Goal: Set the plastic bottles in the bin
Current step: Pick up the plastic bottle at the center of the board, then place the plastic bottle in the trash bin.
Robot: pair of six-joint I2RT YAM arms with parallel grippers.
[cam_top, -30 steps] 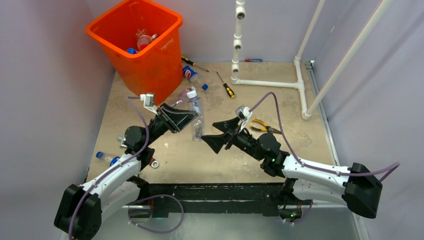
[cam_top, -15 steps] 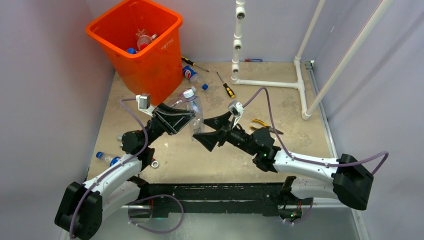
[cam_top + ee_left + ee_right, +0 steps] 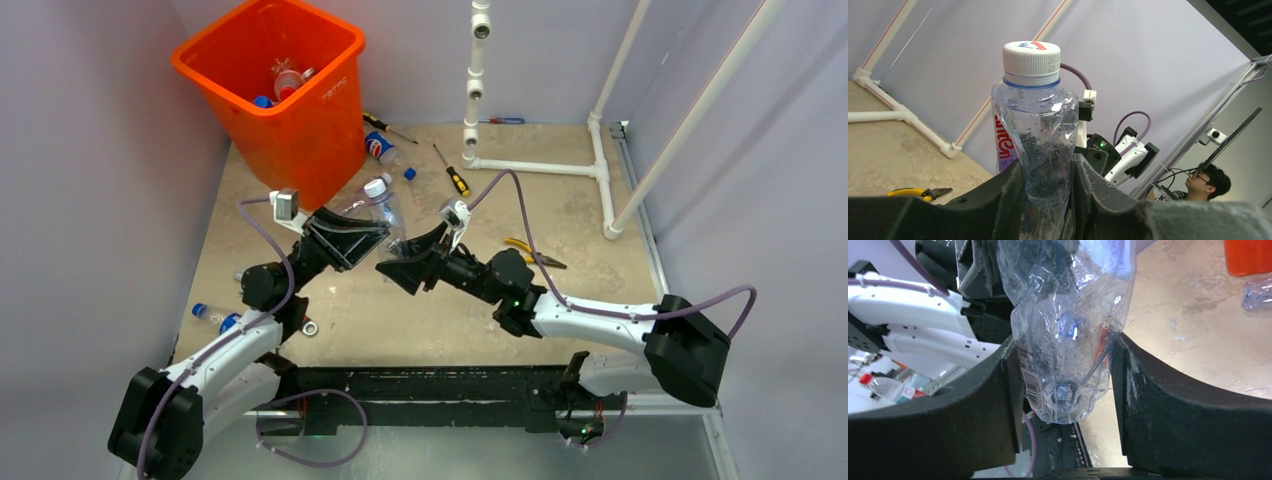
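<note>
Over table (image 3: 560,205), left tool (image 3: 383,233) pinching clear bottle (image 3: 388,212), right tool (image 3: 1065,345) flanking it (grip unclear).

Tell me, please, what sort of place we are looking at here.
Probably a robotics lab test cell: a small table boxed in by plain screen walls, a white pipe frame on it, and, in the left wrist view, a person beyond the screens.

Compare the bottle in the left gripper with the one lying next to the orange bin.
The held bottle is cap-up, crumpled, clamped in the left gripper; the lying bottle rests on its side beside the bin, untouched. The held bottle's label has red lettering; the lying bottle's is mostly blue. Both are small clear plastic.
</note>
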